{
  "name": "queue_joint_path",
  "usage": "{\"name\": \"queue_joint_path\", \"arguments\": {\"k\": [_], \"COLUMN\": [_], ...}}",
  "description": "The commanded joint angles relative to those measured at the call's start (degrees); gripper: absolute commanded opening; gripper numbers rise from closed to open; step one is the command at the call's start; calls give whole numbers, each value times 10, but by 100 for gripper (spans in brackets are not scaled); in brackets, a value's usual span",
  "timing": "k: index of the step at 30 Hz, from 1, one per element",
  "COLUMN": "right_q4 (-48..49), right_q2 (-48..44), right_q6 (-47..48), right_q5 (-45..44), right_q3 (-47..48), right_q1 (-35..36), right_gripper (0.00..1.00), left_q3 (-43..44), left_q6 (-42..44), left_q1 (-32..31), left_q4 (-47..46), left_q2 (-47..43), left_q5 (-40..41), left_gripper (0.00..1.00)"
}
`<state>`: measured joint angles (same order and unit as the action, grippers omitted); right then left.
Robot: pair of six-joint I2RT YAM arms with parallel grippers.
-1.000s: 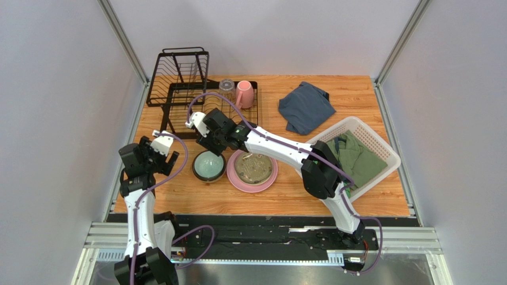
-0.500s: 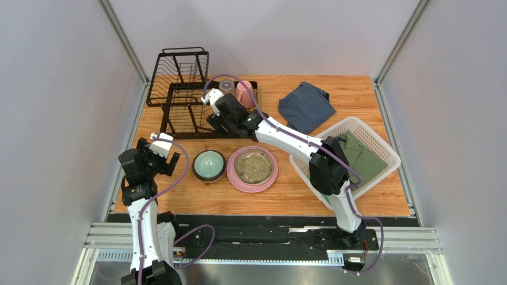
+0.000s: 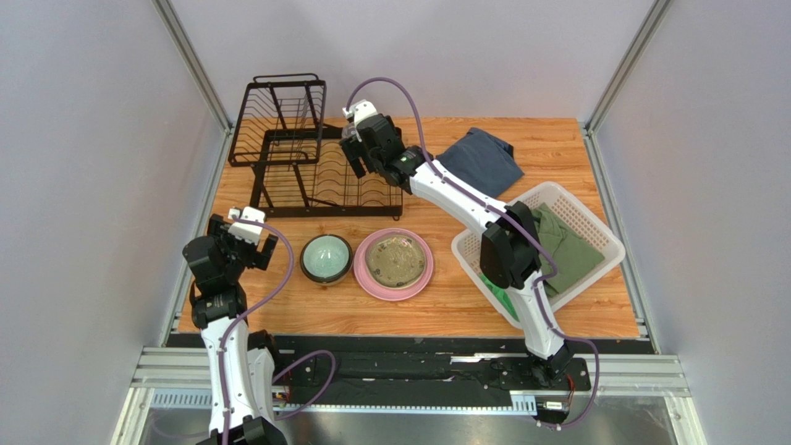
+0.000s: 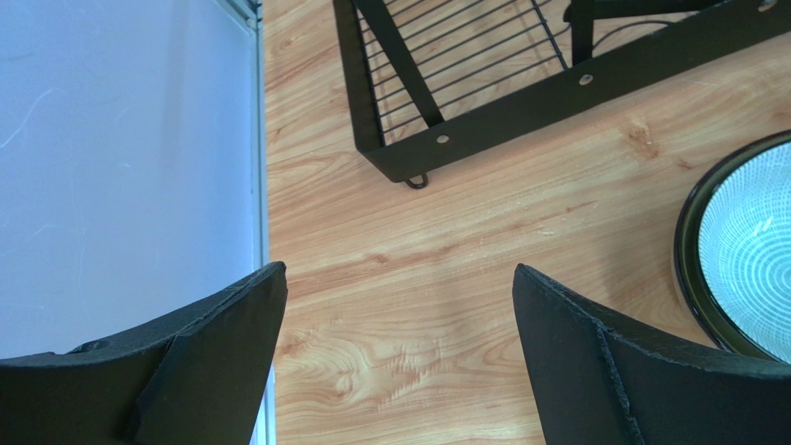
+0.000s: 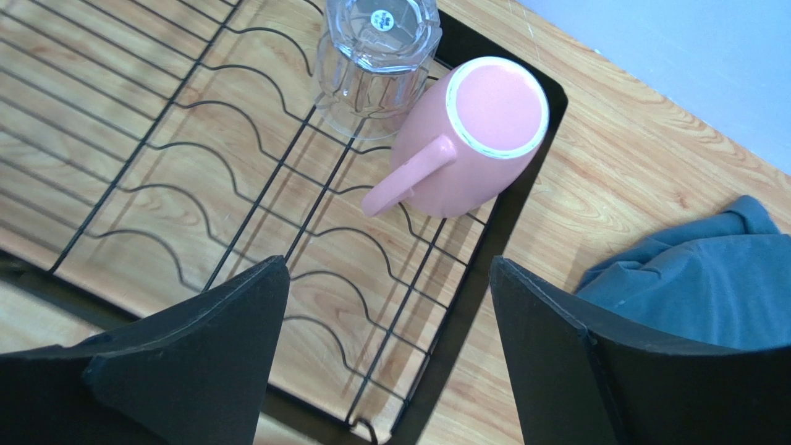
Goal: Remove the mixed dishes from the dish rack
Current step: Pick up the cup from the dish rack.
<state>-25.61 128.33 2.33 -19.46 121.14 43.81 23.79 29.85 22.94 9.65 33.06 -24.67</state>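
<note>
Glass tumbler [image 5: 376, 56], its base sticker [image 5: 382, 19] unreadable, stands beside the pink mug [image 5: 483, 139] below gaping right jaws; left jaws gape too.

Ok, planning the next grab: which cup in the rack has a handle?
The pink mug, upside down in a corner of the rack; the glass tumbler beside it has none.

Pink mug [image 5: 483, 139], clear ribbed glass [image 5: 371, 56], black wire rack [image 4: 520, 106]; pale teal ringed bowl [image 4: 752, 250], dark rim; blue cloth [image 5: 706, 278]; wood-grain table [image 4: 418, 278].
</note>
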Motion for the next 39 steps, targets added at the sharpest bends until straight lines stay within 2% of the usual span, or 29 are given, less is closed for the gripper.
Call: {"name": "queue_joint_path", "arguments": {"k": [1, 16, 39], "right_q4": [28, 89, 137], "right_q2": [47, 144, 197], "right_q6": [-19, -45, -26], "right_q5": [-22, -56, -65], "right_q3": [53, 118, 146], "right_q1": [0, -29, -41], "right_gripper": [83, 72, 61], "left_q3": [-4, 3, -14], "left_q6": [-28, -43, -44], "left_q1": [9, 9, 9], "left_q4": [-57, -86, -114], "left_q2": [2, 25, 25], "left_q5": [12, 31, 46], "left_gripper": [99, 99, 99]}}
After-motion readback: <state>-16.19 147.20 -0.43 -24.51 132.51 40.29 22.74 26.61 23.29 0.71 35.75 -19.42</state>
